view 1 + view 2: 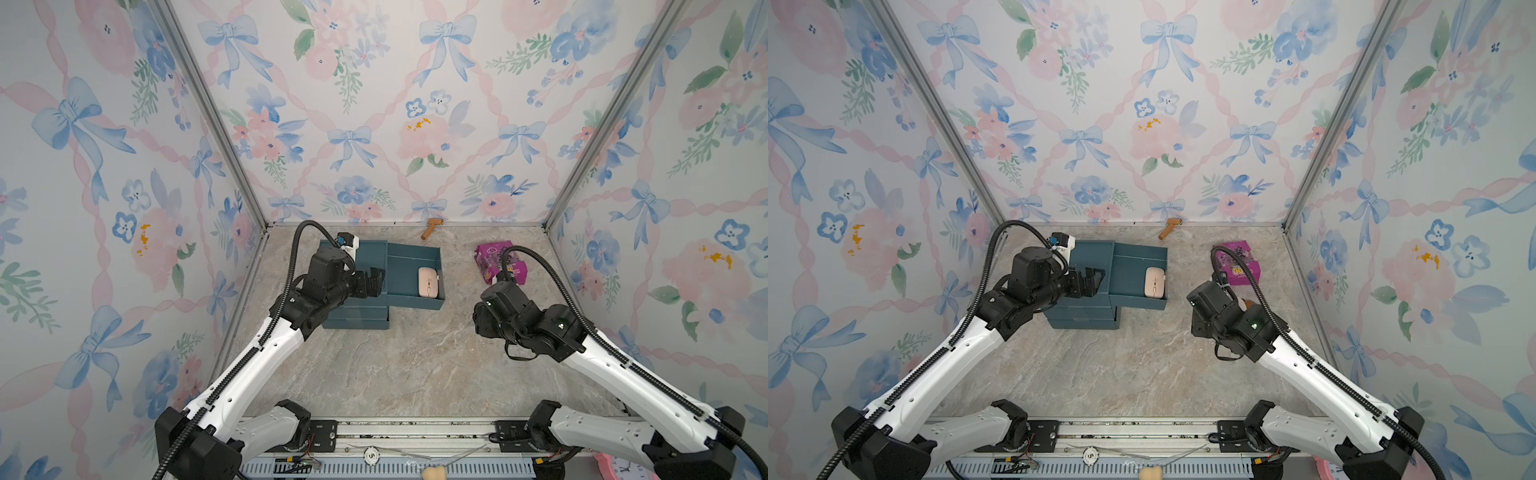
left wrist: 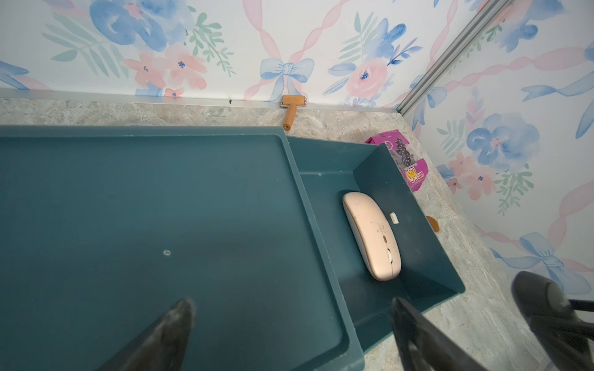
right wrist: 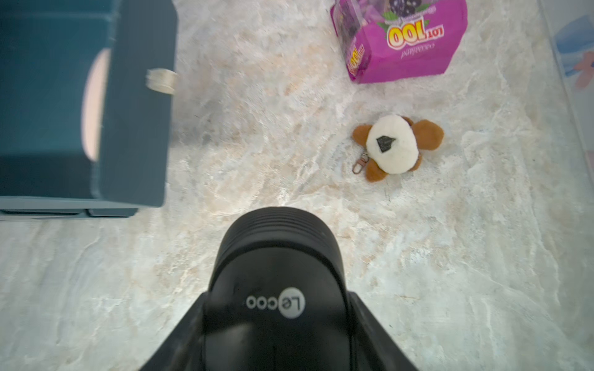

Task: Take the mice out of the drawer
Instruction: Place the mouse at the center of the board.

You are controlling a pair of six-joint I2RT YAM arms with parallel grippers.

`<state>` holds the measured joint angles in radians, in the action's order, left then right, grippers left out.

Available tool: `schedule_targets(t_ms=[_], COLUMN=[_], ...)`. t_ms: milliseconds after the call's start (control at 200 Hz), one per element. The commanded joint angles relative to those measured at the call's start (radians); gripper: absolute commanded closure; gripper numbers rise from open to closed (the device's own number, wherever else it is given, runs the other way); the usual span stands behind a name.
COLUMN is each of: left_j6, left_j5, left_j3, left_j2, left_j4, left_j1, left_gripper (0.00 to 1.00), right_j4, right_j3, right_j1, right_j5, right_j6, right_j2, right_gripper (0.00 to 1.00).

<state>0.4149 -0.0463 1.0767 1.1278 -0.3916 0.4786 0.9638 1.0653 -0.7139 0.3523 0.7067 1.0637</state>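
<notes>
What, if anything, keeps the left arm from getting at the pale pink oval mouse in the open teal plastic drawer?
Probably nothing, so yes: the left gripper hovers open above the cabinet top beside the drawer, and the pink mouse lies uncovered near its front wall.

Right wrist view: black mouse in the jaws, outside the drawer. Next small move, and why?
Probably lower the black mouse onto the table and open the jaws. The right gripper is shut on it, clear of the drawer, over bare marble between the drawer and the plush keychain. The pink mouse lies in the drawer, waiting.
</notes>
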Motion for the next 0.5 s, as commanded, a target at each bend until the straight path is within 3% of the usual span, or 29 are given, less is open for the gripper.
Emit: schedule_targets(t_ms=[0,170,325,495], left_j6=[0.016,0.039,0.069,0.076], left_j5=[-0.012,0.0,0.069,0.084], left_j3=[0.031,0.064,0.083,0.104], left_j2=[0.012,0.057,0.091,0.109], left_j4=[-0.013,-0.01,0.041,0.098], left_j1=[0.007,0.008,0.008,0.009], left_gripper=[0.02,0.02,0.02,0.02], right_j4=[-0.125,-0.282,-0.438,-0.482], right_j3=[-0.037,-0.029,-0.02,0.075], right_j1=[0.094,0.176,0.217,0.263], right_j5=[-0.098,-0.174,-0.164,-0.2], right_j6=[-0.119,-0.189,-0.238,-0.264], right_j2=[0.016,0.171,0.375,0.574], right_gripper=[0.64,0.63,0.62,0.63])
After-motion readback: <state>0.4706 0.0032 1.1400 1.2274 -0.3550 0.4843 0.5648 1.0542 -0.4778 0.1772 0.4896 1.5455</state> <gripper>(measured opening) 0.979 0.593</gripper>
